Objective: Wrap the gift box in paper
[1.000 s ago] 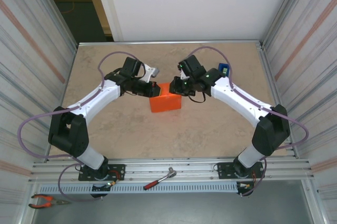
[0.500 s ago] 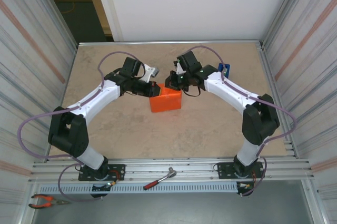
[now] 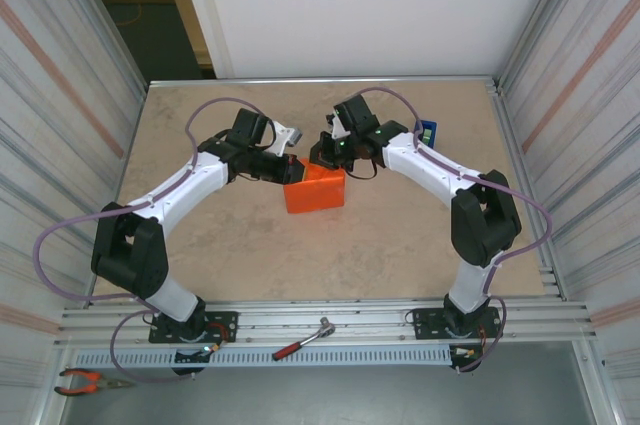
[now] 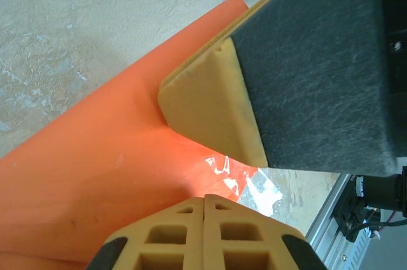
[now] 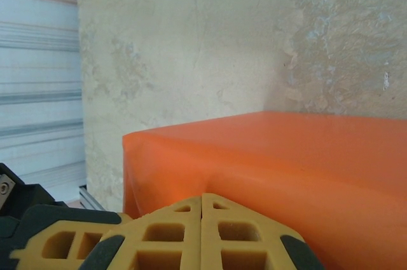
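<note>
On the bench (image 3: pixel 400 235), left claw (image 3: pixel 293 173) and right claw (image 3: pixel 318 157) sit fully closed at the paper's (image 3: pixel 315 195) far edge; whether either grips it is unclear.

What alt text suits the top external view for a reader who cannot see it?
From above, two white-and-black robot arms reach in from the near edge, the left gripper and right gripper both shut at the far edge of a box-shaped bundle of orange paper mid-table. A blue object sits far right on the beige table.
</note>
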